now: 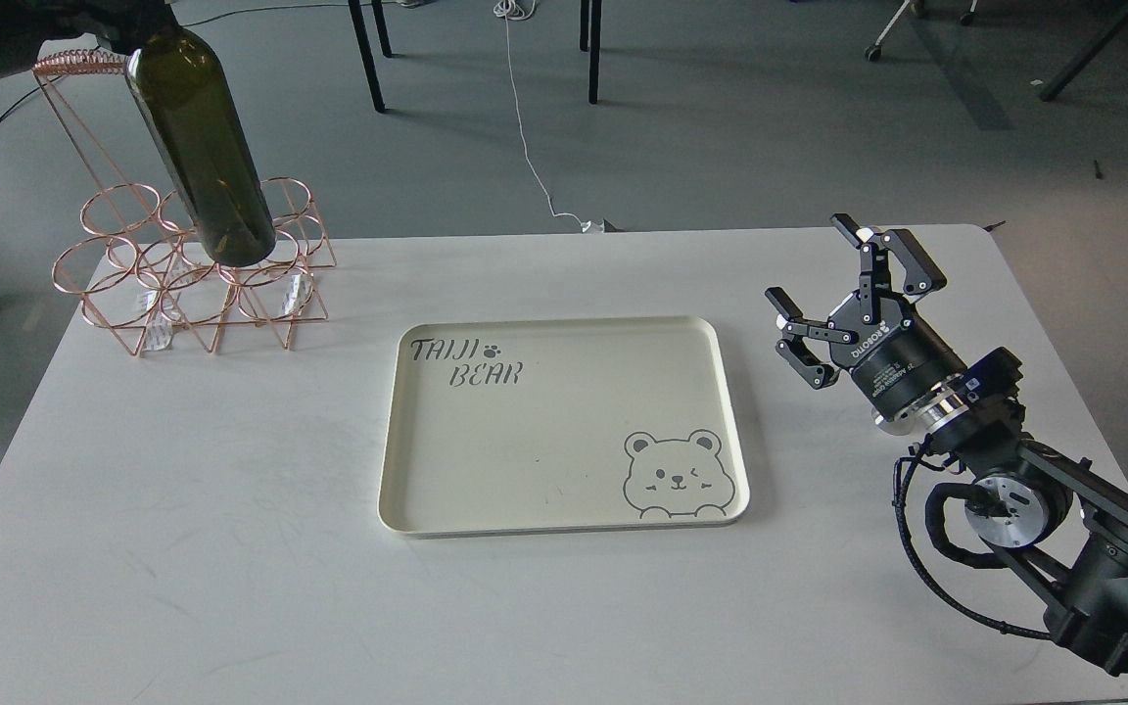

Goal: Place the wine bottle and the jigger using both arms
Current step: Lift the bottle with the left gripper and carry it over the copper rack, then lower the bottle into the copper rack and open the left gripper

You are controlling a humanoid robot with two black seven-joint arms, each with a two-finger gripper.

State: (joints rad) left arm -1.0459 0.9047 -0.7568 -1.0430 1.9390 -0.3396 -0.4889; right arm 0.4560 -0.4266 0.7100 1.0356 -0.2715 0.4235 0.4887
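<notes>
The wine bottle (202,147), dark olive-green glass, hangs tilted at the far left with its base just over the rings of a copper wire rack (114,294). Its neck runs out of the top edge. My left gripper (128,12) shows only as dark parts at the top edge around the bottle's shoulder, and it holds the bottle. My right gripper (848,284) is open and empty, raised above the table to the right of the cream tray (564,323). The jigger is out of view.
The cream tray with a bear drawing and "TAIJI BEAR" lettering lies in the middle of the white table (182,509). The copper rack stands at the table's back left corner. Chair legs and a cable are on the floor behind.
</notes>
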